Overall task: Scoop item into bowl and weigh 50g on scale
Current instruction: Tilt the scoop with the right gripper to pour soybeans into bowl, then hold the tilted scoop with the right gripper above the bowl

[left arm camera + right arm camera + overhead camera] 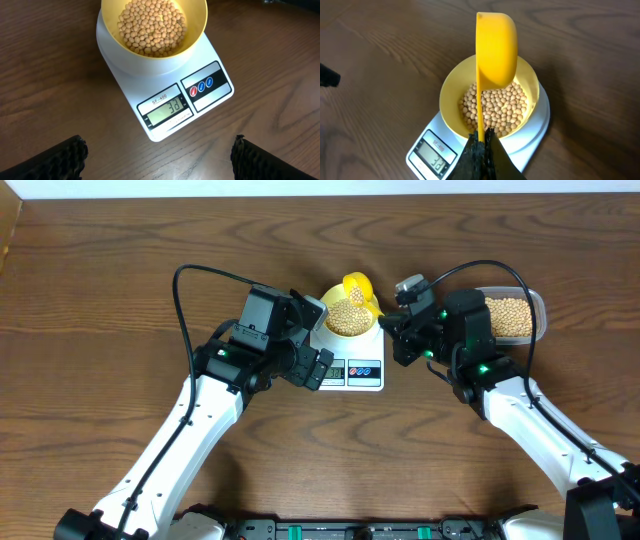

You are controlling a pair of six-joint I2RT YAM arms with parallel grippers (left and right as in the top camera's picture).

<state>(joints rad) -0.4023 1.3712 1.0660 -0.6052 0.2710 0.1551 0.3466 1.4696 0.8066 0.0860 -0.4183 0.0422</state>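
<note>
Overhead: right hand (pixel 388 322) grips scoop (pixel 358 286) over bowl (pixel 451 90); left hand (pixel 316 335) wide; tub (pixel 541 315) beside.

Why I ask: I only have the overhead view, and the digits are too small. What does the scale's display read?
Observer: In the left wrist view the scale shows two digits: a 3, then what looks like an 8. Under fifty.
Operator: Is the scoop loaded?
Observer: The right wrist view shows the scoop tipped on its side above the bowl of beans, its handle in the shut right gripper; its inside faces away.
Operator: And the left gripper?
Observer: The left gripper is open, fingers wide apart, holding nothing, at the left side of the scale.
</note>
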